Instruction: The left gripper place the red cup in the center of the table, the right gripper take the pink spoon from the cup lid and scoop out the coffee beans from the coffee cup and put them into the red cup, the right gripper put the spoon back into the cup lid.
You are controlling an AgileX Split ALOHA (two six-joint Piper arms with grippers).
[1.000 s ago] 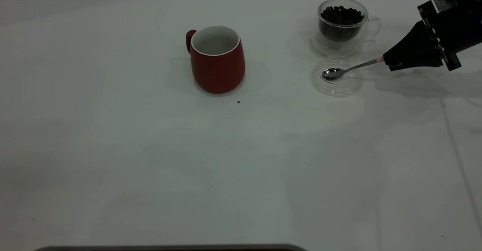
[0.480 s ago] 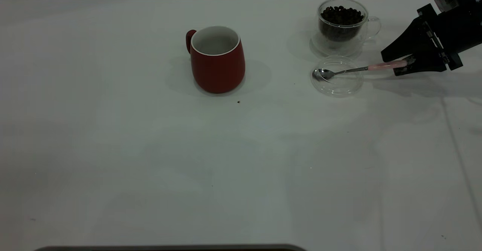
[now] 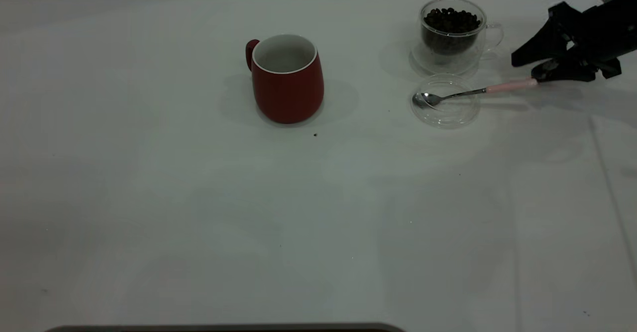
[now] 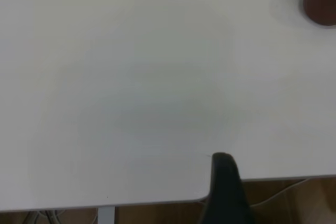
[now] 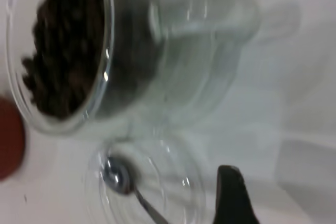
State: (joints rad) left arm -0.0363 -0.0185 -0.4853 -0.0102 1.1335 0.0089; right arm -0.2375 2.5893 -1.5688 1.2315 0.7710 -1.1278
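— Since the red cup is already set upright near the middle of the table, which step can be said to be in hand?

— The last one, by the look of it: the pink spoon is laid with its bowl in the cup lid, just in front of the coffee cup, and its pink handle is propped out past the rim. No beans can be made out in the red cup, though.

— And how is the right gripper held?

— It is seen spread wide just beyond the handle's end, with nothing gripped. The left gripper is parked off by the table's edge; its spread cannot be told.

— What is called for next?

— Probably only a clear retreat, so that the handle is not knocked.
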